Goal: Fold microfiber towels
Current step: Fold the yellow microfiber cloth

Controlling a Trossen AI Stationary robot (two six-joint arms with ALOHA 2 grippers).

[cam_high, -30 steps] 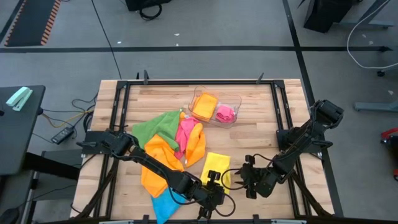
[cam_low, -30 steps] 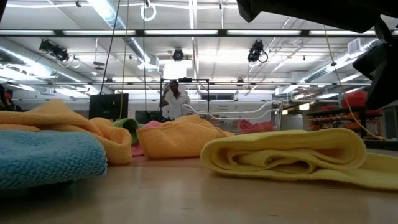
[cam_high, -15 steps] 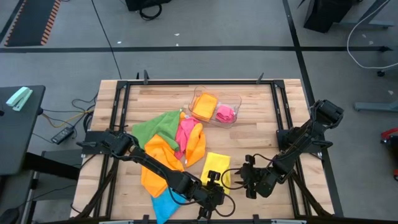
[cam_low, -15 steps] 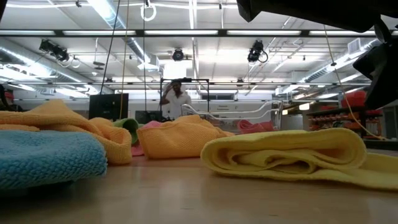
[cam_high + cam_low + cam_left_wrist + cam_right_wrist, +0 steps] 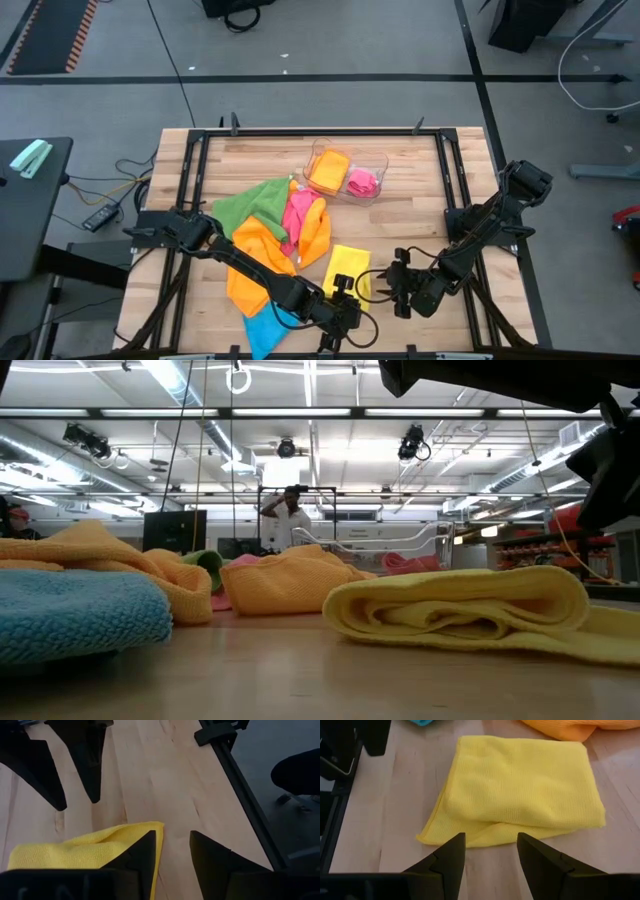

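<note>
A folded yellow towel [image 5: 347, 272] lies flat on the table near its front edge, also seen as the yellow towel [image 5: 520, 785] in the right wrist view. My left gripper [image 5: 345, 303] stands open just near of it, one finger by the towel's corner [image 5: 150, 827], nothing between the fingers. My right gripper [image 5: 392, 287] is open to the towel's right, its fingers pointing at the towel's edge [image 5: 470, 837]. A loose heap of green [image 5: 250, 205], pink [image 5: 298, 210] and orange [image 5: 262, 255] towels lies left of centre, and a blue towel [image 5: 265, 328] lies at the front edge.
A clear plastic tray [image 5: 378, 160] at the back centre holds a folded orange and a folded pink towel. Black frame rails [image 5: 452, 180] run along the table's sides. Bare wood shows right of the yellow towel. A person [image 5: 290, 520] stands far behind the table.
</note>
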